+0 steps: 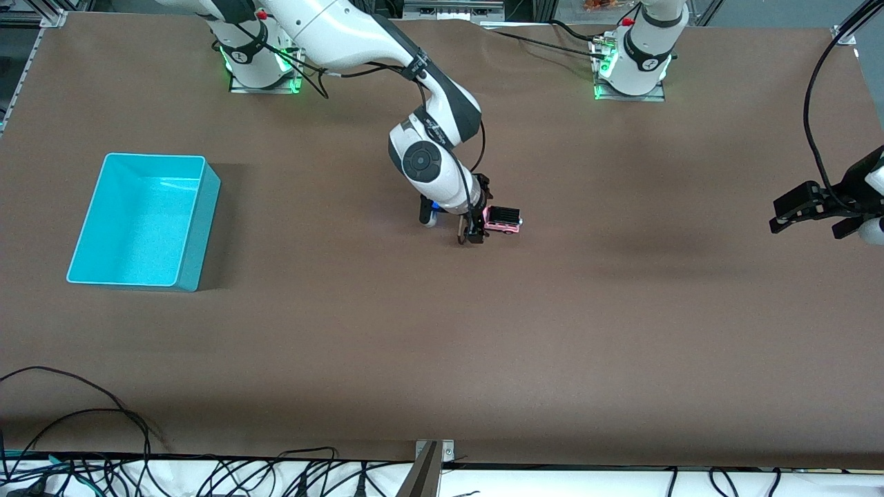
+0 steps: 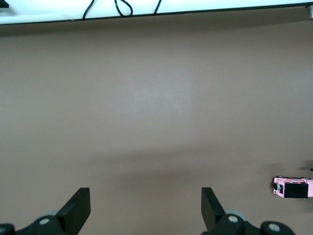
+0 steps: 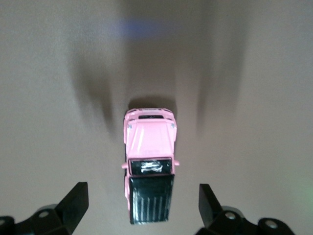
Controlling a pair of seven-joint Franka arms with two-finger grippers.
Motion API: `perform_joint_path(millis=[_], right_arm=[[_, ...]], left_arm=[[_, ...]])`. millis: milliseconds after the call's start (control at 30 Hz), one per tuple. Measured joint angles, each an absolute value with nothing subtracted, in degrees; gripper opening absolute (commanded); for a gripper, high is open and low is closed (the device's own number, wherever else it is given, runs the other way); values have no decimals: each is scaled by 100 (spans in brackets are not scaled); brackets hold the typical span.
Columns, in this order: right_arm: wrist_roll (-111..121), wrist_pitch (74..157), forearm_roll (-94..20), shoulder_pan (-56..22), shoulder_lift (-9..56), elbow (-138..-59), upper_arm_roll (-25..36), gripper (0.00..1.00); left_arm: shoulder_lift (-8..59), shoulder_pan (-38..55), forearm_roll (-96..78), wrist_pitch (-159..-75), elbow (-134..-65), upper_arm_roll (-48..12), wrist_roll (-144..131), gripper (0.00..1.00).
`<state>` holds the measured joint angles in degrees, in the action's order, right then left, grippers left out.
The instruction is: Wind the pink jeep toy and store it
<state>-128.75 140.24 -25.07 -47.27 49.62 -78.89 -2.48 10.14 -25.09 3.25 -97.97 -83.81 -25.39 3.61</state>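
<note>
Jeep: the pink jeep toy (image 1: pixel 503 220) stands on its wheels mid-counter (image 1: pixel 442 345), well apart from the turquoise bin (image 1: pixel 90 228).
Right claw: the right claw (image 1: pixel 475 222) is low, wide, straddling the jeep's black-roofed end, seemingly lined up for a grasp.
Left claw: the left claw (image 1: pixel 808 210) waits wide at the left arm's end.

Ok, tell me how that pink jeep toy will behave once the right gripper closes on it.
The pink jeep toy looks rigid and small, so probably light and stiff in a grip. It stands on its wheels, so a nudge could roll it. The right gripper, open, straddles its black-roofed end; its smooth sides might slip if pinched off-centre.
</note>
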Motion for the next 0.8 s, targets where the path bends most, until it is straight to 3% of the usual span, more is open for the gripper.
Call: perform_joint_path(millis=[799], right_arm=[[-13188, 14282, -2129, -5242, 5394, -7506, -218, 100]], left_arm=[[1013, -2620, 325, -9799, -8380, -2505, 361, 100]])
